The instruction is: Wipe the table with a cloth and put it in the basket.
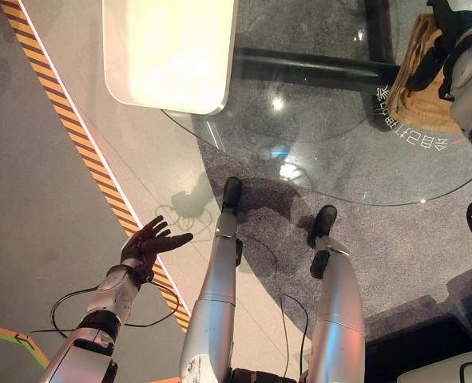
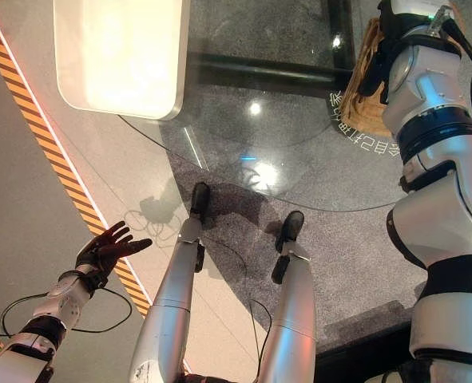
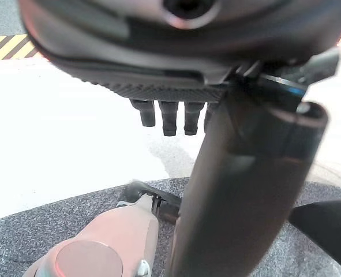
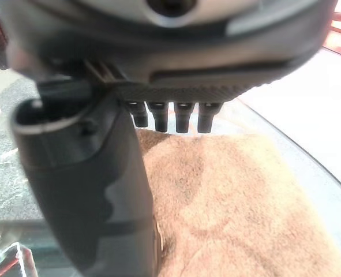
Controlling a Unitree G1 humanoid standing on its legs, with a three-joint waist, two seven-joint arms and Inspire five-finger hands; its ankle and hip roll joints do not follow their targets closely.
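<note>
Cloth: tan cloth lies folded on the round glass table, at the upper right of the left eye view, close to the table's edge
Right hand: right hand sits over the cloth at the upper right; its wrist view shows the fingers straight, reaching above the cloth, the thumb apart, nothing grasped; whether they touch the cloth, cannot tell
Left hand: left hand hangs at the lower left, well apart from the table, above the striped floor tape; fingers spread and relaxed, empty
White panel: a pale rounded panel lies at the upper left, overlapping the glass
</note>
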